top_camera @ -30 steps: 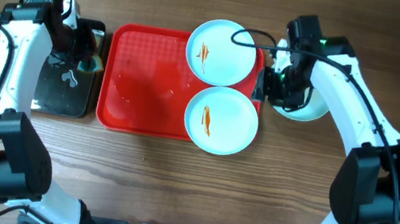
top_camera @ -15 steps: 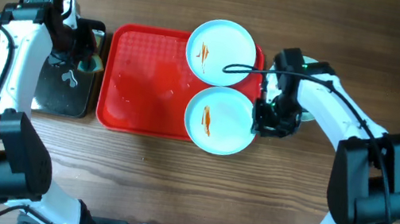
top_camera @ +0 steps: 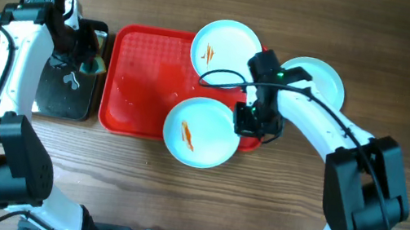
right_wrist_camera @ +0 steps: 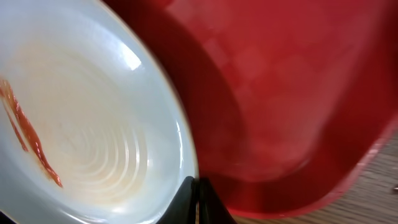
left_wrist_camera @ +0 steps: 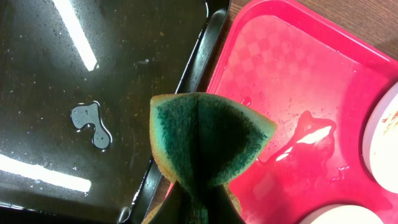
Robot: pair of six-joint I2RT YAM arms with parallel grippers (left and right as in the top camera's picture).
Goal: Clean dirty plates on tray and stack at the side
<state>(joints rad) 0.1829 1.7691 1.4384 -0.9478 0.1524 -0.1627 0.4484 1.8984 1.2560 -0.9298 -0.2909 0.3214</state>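
Observation:
The red tray [top_camera: 144, 81] lies mid-table. One smeared plate [top_camera: 227, 52] sits at its far right corner. A second smeared plate [top_camera: 198, 133] hangs over the tray's front edge, tilted; my right gripper [top_camera: 242, 121] is shut on its right rim, seen close in the right wrist view [right_wrist_camera: 93, 143] with the jaws [right_wrist_camera: 198, 199] pinching the rim. A third plate [top_camera: 322, 80] rests on the table right of the tray, partly hidden by the arm. My left gripper [top_camera: 86, 59] is shut on a green-and-yellow sponge [left_wrist_camera: 208, 134] over the gap between the black tray and the red tray [left_wrist_camera: 292, 87].
A black tray [top_camera: 71, 77] with a small puddle of water [left_wrist_camera: 90, 121] lies left of the red tray. The red tray has wet patches [left_wrist_camera: 305, 137]. A cable [top_camera: 223, 77] from the right arm loops over the tray.
My right gripper left the plate on the table at the right, took the near plate's rim and dragged it left and toward the front edge. The left arm has not moved.

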